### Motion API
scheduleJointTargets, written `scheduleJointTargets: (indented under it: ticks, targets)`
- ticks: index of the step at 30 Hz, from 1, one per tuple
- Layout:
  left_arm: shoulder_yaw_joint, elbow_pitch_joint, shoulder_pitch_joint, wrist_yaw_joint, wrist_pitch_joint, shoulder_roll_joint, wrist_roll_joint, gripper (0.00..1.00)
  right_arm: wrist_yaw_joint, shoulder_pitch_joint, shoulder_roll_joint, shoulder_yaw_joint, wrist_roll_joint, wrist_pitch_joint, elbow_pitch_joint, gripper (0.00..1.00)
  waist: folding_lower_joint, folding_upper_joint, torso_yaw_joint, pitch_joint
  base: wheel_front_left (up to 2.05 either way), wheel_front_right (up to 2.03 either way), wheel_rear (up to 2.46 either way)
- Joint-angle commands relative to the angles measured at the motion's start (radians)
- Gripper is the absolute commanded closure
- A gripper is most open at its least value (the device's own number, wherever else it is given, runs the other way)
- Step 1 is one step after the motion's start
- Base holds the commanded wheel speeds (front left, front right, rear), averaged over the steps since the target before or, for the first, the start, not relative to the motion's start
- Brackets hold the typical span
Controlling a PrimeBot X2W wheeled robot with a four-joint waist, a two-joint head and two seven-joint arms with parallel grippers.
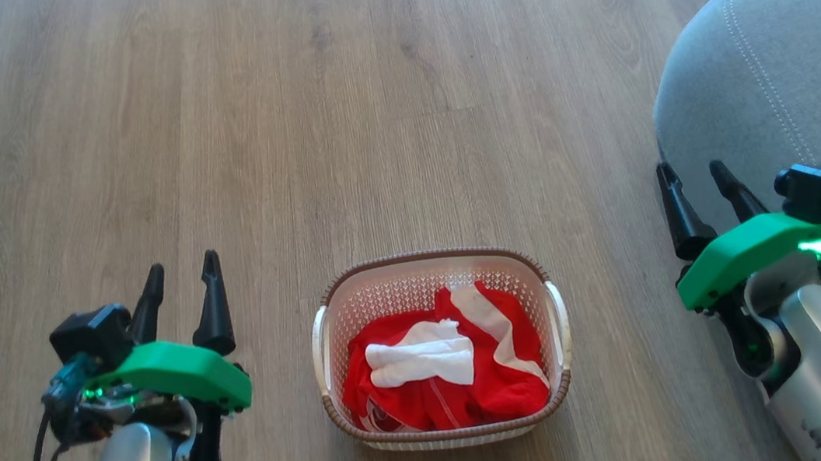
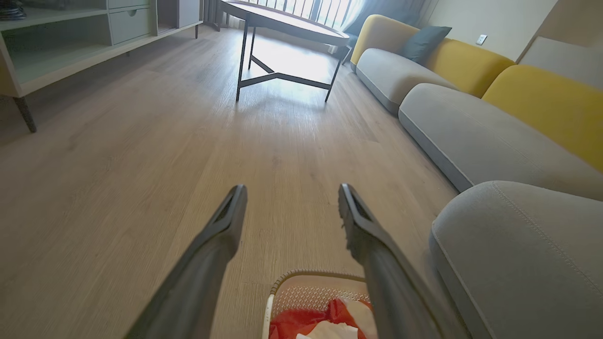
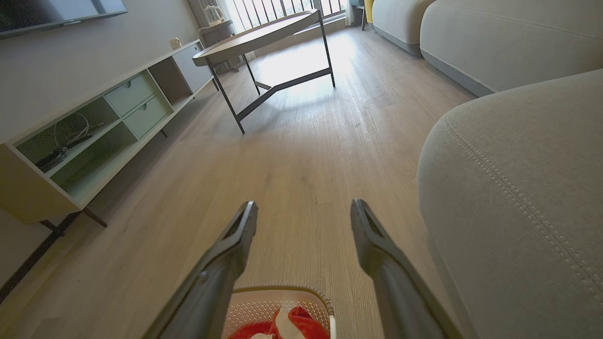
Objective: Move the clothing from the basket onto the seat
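Both jaws wide, empty, clothing (image 1: 492,385) heaped in basket (image 1: 387,296), seat (image 1: 791,74) near, yellow backrests (image 2: 551,103) in left wrist view.

The basket (image 1: 403,294), cream plastic with perforated sides, a brown braided-look rim and white side handles, stands upright on the wooden floor (image 1: 287,120). Crumpled clothing (image 1: 471,403) fills its bottom: red garments (image 1: 496,388) with broad white stripes, and a small white cloth (image 1: 420,360) lying on top of them. The seat (image 1: 791,74), a large grey cushion with a rounded corner and pale stitching, stands apart from the basket, to its right.
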State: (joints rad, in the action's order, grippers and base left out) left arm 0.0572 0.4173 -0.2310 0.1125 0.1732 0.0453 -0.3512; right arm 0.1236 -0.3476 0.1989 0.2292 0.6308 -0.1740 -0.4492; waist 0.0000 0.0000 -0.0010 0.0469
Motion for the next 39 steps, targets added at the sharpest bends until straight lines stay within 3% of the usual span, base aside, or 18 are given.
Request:
scheduleJointTargets:
  ticks: [1, 22, 26, 39]
  targets:
    - [-0.017, -0.032, -0.068, -0.011, 0.018, 0.023, 0.037, 0.00, 0.006, -0.059, 0.023, 0.019, -0.032, -0.018, 0.027, 0.00, 0.0000, 0.0000, 0.000, 0.002, 0.00, 0.00, 0.00]
    - [-0.027, -0.006, -0.124, -0.025, 0.077, 0.015, 0.240, 0.00, 0.007, -0.122, 0.048, 0.044, -0.224, -0.076, 0.011, 0.00, 0.0000, 0.0000, 0.001, 0.015, 0.00, 0.00, 0.00]
    - [-0.031, -0.001, -0.136, -0.023, 0.089, 0.013, 0.280, 0.00, 0.007, -0.130, 0.049, 0.050, -0.230, -0.088, 0.008, 0.00, 0.0000, 0.0000, 0.002, 0.017, 0.00, 0.00, 0.00]
    - [-0.057, 0.012, -0.136, -0.009, 0.089, 0.007, 0.253, 0.00, 0.007, -0.121, 0.048, 0.034, -0.159, -0.088, 0.009, 0.00, 0.0000, 0.0000, 0.003, 0.020, 0.00, 0.00, 0.00]
